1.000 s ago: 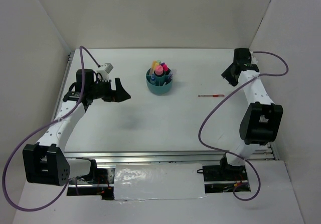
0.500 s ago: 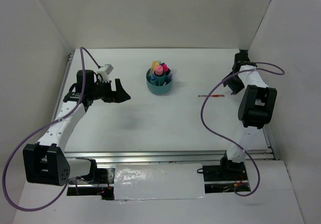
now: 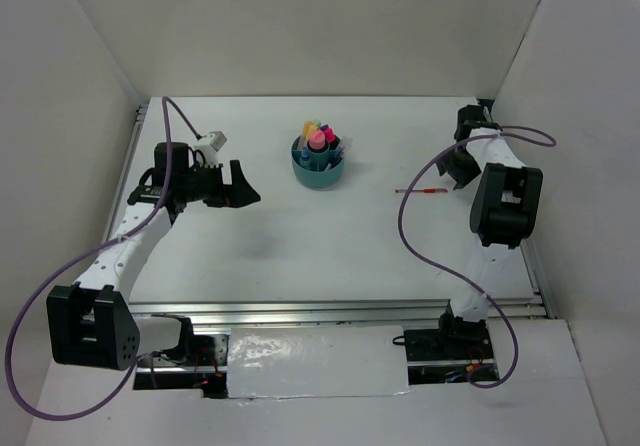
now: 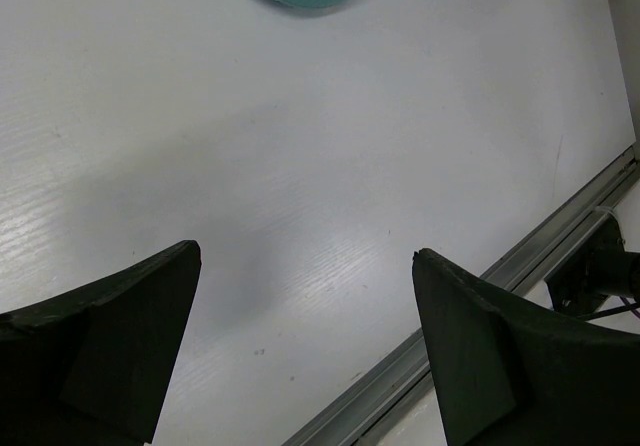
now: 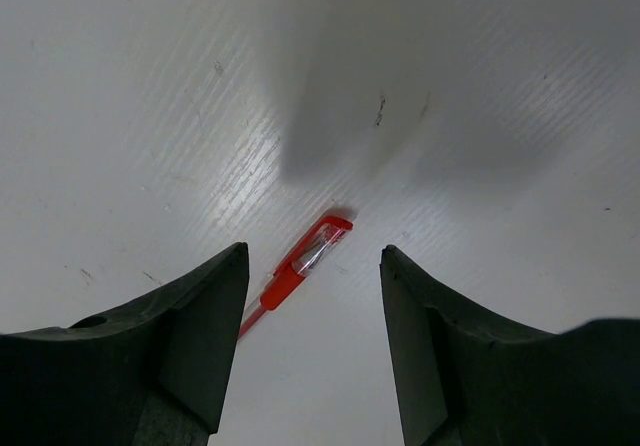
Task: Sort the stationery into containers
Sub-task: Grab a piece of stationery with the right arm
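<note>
Right of the middle of the tabletop (image 3: 330, 256), about midway between front and back, one loose piece lies flat: a thin red pen (image 3: 420, 191). It is well apart from the teal organizer (image 3: 318, 178), which stands about midway along the far edge, a little in from it. The organizer holds a cluster of markers (image 3: 318, 139) standing upright, pink and yellow among them. Which compartment each one occupies cannot be told.

The right gripper (image 5: 312, 258) hangs over the pen with its jaws spread. One end of the pen shows in the gap between them, and nothing there appears to touch it. The left gripper (image 3: 240, 184) is held above the table toward the left edge, also spread wide and carrying nothing.

The step in hand looks like the pickup of this pen, with the sorting otherwise close to done. The next move calls for lowering the jaws so that they straddle the slim barrel across its width. They should close firmly, since so thin a thing lying flat could roll or slip. After that the pen has to be carried leftward to the organizer and tipped upright into a compartment.
</note>
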Controlling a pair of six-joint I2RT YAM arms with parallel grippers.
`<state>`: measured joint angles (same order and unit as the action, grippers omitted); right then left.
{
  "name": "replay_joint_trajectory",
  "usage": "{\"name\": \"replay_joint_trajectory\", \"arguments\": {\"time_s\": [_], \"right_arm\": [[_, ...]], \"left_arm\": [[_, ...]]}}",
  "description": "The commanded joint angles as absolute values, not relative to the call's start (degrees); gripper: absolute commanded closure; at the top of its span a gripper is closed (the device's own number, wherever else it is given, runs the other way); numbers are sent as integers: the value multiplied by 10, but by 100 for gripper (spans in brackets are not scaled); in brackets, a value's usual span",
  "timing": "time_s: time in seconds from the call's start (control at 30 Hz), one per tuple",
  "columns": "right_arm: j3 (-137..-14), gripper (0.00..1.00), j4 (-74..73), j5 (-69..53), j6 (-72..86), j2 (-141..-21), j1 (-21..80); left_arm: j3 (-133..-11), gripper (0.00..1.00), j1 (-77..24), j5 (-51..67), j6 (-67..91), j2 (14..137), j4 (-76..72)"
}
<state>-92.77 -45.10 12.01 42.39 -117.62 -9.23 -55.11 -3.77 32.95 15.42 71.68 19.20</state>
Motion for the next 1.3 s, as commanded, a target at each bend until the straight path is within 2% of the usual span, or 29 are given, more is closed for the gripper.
{"name": "replay_joint_trajectory", "arguments": {"time_s": [0.0,0.7,1.1,1.27], "right_arm": [[-937,38,-458,130,433,-1184,-86],[-914,41,-445,142,417,-1205,-44],[-916,48,-450,158,403,-1203,-26],[-943,58,-462,164,374,-1229,-25]], "left_arm": [[-552,1,-34,332,161,712,171],[-567,1,-33,330,180,736,180],[-565,1,-33,330,185,740,180],[-565,1,-32,330,185,742,181]]}}
